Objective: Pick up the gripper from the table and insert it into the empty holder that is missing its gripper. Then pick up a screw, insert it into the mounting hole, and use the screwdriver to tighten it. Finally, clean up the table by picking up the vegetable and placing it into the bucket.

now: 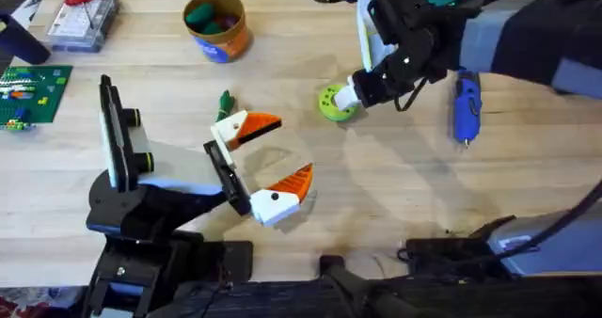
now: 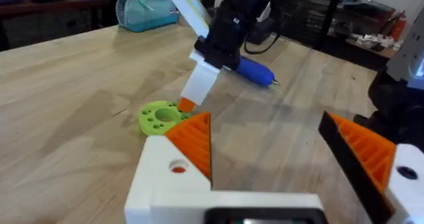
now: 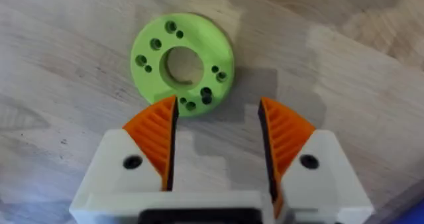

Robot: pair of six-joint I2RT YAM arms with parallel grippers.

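Over by the blue screwdriver (image 1: 467,107), the right gripper (image 3: 217,121) hangs with fingers parted just beside a lime-green ring (image 1: 335,103) on the table (image 1: 395,186), while the left gripper (image 1: 273,158) gapes empty nearer the vegetable (image 1: 225,102).

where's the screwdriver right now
In the overhead view the screwdriver lies flat on the table toward the right side, just right of the right gripper and the green ring.
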